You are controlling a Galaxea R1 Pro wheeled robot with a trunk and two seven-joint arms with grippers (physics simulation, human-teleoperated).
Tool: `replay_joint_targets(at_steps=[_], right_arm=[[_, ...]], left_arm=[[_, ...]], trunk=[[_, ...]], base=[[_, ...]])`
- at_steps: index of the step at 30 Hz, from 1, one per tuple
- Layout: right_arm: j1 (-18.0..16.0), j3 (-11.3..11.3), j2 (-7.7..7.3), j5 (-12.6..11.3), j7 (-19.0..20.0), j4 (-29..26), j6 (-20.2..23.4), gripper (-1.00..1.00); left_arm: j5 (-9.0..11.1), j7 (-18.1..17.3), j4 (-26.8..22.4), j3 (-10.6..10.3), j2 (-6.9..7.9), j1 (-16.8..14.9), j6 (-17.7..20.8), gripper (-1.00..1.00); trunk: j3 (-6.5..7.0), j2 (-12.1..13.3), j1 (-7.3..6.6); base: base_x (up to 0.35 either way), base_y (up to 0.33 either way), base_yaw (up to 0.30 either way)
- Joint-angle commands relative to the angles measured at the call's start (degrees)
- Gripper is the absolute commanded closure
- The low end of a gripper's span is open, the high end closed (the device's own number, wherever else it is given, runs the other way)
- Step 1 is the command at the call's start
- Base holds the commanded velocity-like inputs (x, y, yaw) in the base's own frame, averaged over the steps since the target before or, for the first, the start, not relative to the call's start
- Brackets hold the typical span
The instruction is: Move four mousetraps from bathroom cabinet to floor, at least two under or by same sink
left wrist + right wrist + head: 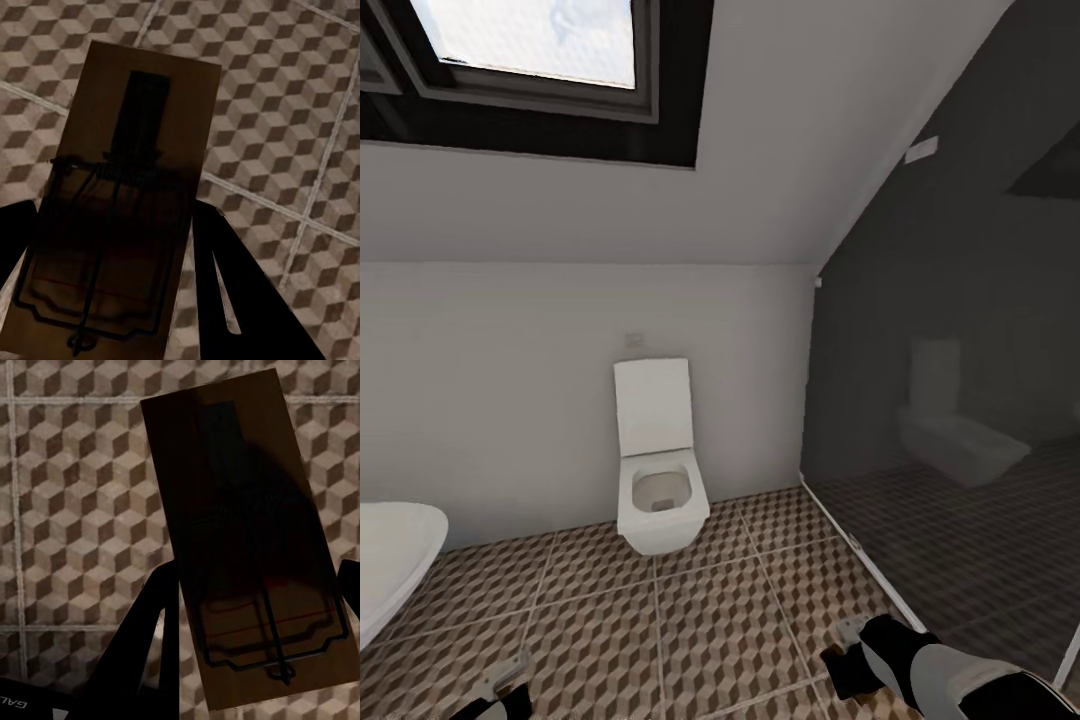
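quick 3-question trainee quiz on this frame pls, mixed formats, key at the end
1. True or false: each gripper holds a mousetrap above the tiled bathroom floor.
2. Which fixture stands against the white wall straight ahead in the head view? A) toilet B) wooden cabinet C) washing machine
3. Fill in: the toilet's lid is ____ (raised/closed).

Key
1. True. The left gripper has the left mousetrap between its fingers, and the right gripper has the right mousetrap; tiles show behind both.
2. A, the toilet.
3. Raised; the lid stands upright against the wall and the bowl is open.
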Motion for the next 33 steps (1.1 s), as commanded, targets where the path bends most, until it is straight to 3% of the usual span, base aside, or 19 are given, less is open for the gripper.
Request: replay_joint_targets(at_steps=[1, 17, 26, 30, 33], right_arm=[[-0.1, 0.5, -0.04, -0.5, 0.3, 0.1, 0.1, 1.0], [-0.1, 0.4, -0.44, -0.6, 0.3, 0.1, 0.1, 1.0], [-0.1, 0.5, -1.31, -0.6, 0.3, 0.1, 0.0, 1.0], [-0.1, 0.4, -2.47, -0.8, 0.3, 0.1, 0.1, 1.0], [-0.1, 0.3, -2.68, -0.9, 0.3, 0.0, 0.1, 1.0]], left_arm=[[0.3, 0.1, 0.0, -0.5, -0.02, 0.0, 0.1, 1.0], [-0.4, -0.2, -0.3, -0.6, -0.25, 0.0, 0.1, 1.0], [-0.6, -3.0, -2.2, -0.9, -0.72, 0.0, 0.5, 1.0], [-0.8, -4.3, -6.3, -1.0, -0.63, -0.1, 1.3, 1.0], [-1.7, -4.2, -13.1, -1.1, -0.65, -0.1, 4.7, 1.0]], trunk=[[-0.06, 0.0, 0.0], [-0.06, 0.0, 0.0], [-0.06, 0.0, 0.0], [-0.06, 0.0, 0.0], [-0.06, 0.0, 0.0]], base=[[0.0, 0.0, 0.273], [0.0, 0.0, 0.273], [0.0, 0.0, 0.145], [0.0, 0.0, 0.016], [0.0, 0.0, 0.004]])
